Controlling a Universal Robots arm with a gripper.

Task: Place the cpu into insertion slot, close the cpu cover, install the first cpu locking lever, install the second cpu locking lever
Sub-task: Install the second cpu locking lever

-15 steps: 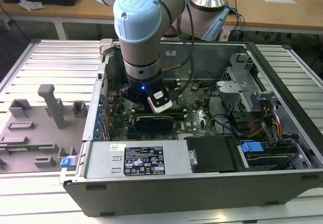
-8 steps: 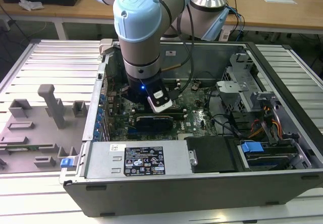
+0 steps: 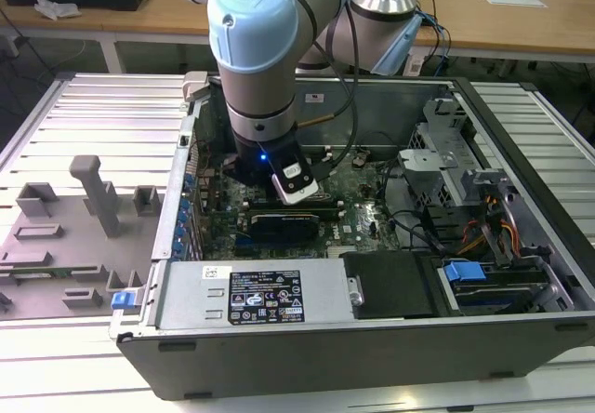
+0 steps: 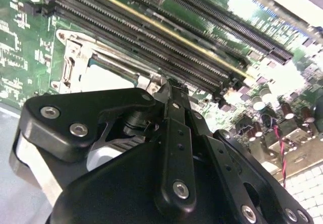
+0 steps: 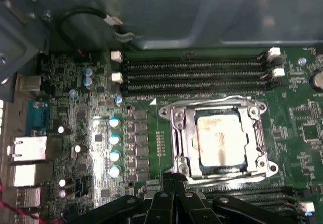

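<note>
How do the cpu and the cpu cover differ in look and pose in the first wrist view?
The cpu is a solid pale silver-grey square with a smudged top; the cpu cover is a shiny metal frame with an open centre. The cpu lies inside, showing through the opening, while the cpu cover rings it, lying flat down over the socket. Both sit level on the green motherboard, close to the gripper.

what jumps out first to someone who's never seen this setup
The big pale-blue arm joint looms over an open computer case in the exterior view. In the first wrist view the cpu lies in its socket with the cpu cover closed around it, below the memory slots. The gripper sits at the socket's near edge, fingers together.
</note>
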